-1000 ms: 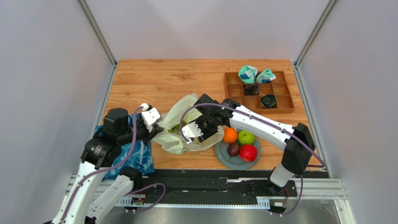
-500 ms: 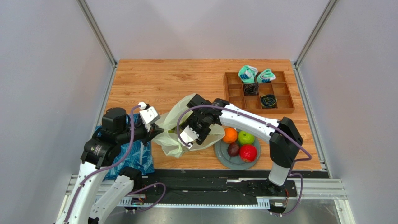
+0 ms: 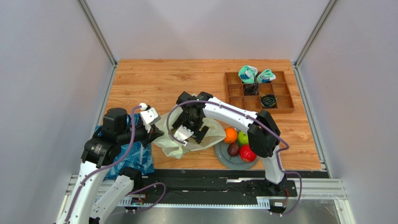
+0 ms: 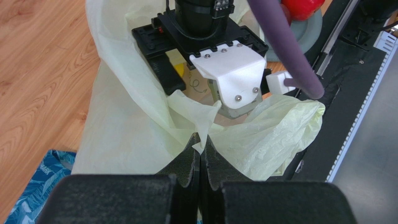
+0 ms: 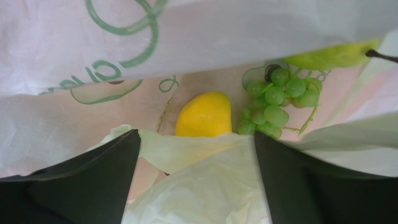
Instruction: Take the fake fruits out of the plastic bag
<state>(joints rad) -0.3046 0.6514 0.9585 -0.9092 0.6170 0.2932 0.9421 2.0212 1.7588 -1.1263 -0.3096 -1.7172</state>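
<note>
Our right jaws have spread wide inside the plastic bag (image 3: 169, 143), above the mango (image 5: 203, 114). Our left jaws pinch its rim.

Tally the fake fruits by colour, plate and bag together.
Green: 3, green apple, grape bunch, pear
Orange: 1, orange
Red: 1, red apple
Dark brown: 1, dark fruit
Yellow: 1, mango
Total: 7
</note>
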